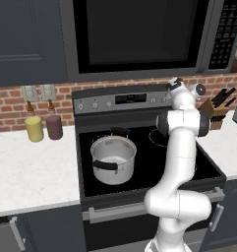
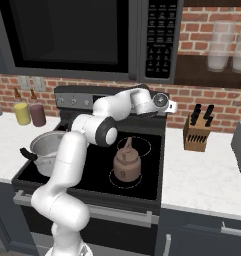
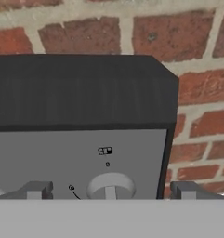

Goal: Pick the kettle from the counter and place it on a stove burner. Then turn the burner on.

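The kettle (image 2: 127, 161) stood inside a stove burner (image 2: 125, 178) ring at lower centre; placement judged complete. The gripper (image 3: 111, 190), wide open and empty, faced a knob (image 3: 110, 188). Turning the burner on remained.

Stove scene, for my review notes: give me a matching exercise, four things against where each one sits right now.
Things:
1. kettle
2. silver pot
3. knife block
4. gripper

Places:
A. on the white counter right of the stove
B. at a knob on the stove's back panel, jaws open
C. on the front right burner ring
D. on the cooktop's left side

Pairs: 1-C, 2-D, 3-A, 4-B
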Tool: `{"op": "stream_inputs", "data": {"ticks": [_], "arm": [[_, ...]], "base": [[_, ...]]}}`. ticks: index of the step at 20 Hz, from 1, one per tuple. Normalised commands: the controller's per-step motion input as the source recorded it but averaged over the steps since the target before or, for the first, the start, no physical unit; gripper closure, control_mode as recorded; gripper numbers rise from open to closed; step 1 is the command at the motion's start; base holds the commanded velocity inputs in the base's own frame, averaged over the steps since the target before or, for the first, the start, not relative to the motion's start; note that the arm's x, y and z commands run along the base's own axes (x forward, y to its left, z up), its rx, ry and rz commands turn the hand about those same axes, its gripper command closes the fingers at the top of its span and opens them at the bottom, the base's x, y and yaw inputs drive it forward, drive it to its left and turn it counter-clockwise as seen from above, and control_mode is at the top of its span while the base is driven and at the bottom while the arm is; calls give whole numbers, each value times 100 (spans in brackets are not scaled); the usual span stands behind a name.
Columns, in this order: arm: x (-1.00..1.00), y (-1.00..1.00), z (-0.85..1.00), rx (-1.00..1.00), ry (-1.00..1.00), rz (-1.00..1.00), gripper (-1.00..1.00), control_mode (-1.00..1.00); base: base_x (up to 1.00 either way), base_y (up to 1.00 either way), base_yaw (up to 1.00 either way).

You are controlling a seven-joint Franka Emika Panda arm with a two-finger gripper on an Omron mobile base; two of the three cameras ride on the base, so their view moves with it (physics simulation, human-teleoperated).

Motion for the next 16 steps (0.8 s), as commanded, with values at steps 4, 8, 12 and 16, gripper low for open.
{"op": "stream_inputs", "data": {"ticks": [4,8,12,16], "arm": [[0,0,0,0,0,0,100,-100],[0,0,0,0,0,0,100,-100],[0,0,0,0,0,0,100,-100],[0,0,0,0,0,0,100,-100]], "base": [[0,0,0],[0,0,0],[0,0,0],[0,0,0]]}}
